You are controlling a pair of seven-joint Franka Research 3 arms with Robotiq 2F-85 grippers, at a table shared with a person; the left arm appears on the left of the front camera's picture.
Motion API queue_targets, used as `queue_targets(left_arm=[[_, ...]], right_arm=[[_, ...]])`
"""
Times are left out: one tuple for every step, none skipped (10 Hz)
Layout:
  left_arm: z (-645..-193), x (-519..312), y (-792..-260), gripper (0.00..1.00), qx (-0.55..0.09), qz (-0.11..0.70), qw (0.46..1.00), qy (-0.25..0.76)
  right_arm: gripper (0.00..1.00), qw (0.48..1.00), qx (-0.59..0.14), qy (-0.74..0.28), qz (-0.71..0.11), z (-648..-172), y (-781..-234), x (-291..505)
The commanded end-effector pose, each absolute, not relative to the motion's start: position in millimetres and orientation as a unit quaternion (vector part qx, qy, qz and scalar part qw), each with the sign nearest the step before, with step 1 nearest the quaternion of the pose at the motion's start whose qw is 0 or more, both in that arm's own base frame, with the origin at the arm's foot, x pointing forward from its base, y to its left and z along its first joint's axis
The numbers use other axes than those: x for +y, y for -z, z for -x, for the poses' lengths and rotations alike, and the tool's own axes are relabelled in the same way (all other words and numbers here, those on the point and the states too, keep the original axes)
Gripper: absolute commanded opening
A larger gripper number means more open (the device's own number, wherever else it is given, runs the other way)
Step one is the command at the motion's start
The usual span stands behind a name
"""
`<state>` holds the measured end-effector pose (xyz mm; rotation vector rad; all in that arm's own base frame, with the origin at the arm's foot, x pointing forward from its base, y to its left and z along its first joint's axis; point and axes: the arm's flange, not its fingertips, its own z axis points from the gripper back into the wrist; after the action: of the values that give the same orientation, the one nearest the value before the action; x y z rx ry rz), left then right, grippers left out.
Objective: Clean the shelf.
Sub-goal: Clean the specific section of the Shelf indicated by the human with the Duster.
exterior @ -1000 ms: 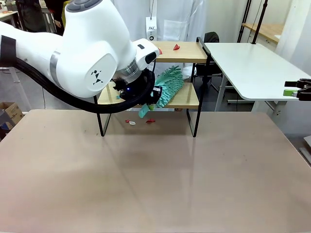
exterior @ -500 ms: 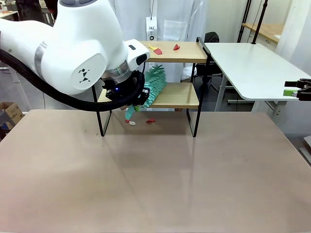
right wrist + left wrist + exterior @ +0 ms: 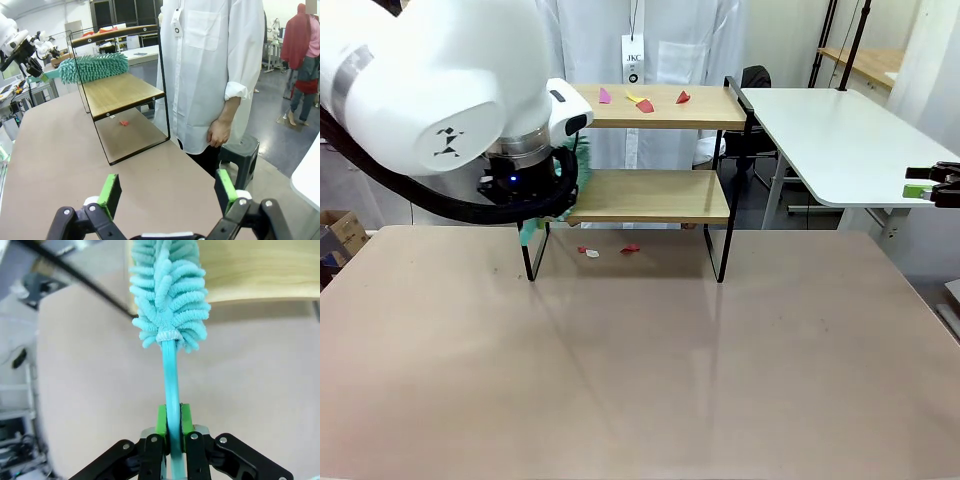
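**Front view.** The shelf (image 3: 650,195) stands at the table's (image 3: 640,380) far middle, in front of a person (image 3: 665,45). Its lower board is bare. The top board carries four scraps (image 3: 645,104), and more lie on the table beneath. The left arm (image 3: 440,90) is at the shelf's left end, mostly hiding the duster (image 3: 578,152). The right gripper (image 3: 920,182) is parked at the right edge, well apart.

**Left wrist view.** The left gripper (image 3: 171,422) is clamped tight on the duster's teal handle, with the fluffy head at the board's edge.

**Right wrist view.** The jaws are spread wide and hold nothing.

**Handling, judged.**
- Keep the head flat on the board.
- Stroke the full length and off the open end.
- Stay clear of the side rails.
- The top board is probably next.

**Change.** A second ago the head lay across the lower board's middle. The arm and duster have since drawn left, uncovering a pink scrap. The right gripper has not moved.
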<state>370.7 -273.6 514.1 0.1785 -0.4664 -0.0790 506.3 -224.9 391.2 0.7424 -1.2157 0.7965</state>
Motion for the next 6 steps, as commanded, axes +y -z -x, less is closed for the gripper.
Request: queue_targets(left_arm=[[-365,-281,-516,0.13,-0.223,-0.174,0.959,0.016],[-362,-285,-516,0.13,-0.223,-0.216,0.950,0.019],[-358,-292,-519,0.13,-0.236,-0.241,0.941,0.027],[-354,-301,-522,0.13,-0.259,-0.250,0.932,0.038],[-350,-310,-525,0.13,-0.279,-0.242,0.928,0.058],[-347,-317,-527,0.13,-0.299,-0.228,0.924,0.075]], right_arm=[[1.00,0.692,-0.538,-0.351,-0.331,-508,-396,-222],[1.00,0.692,-0.538,-0.351,-0.331,-508,-396,-222],[1.00,0.692,-0.538,-0.351,-0.331,-508,-396,-222],[1.00,0.692,-0.538,-0.351,-0.331,-508,-396,-222],[1.00,0.692,-0.538,-0.351,-0.331,-508,-396,-222],[1.00,0.692,-0.538,-0.351,-0.331,-508,-396,-222]])
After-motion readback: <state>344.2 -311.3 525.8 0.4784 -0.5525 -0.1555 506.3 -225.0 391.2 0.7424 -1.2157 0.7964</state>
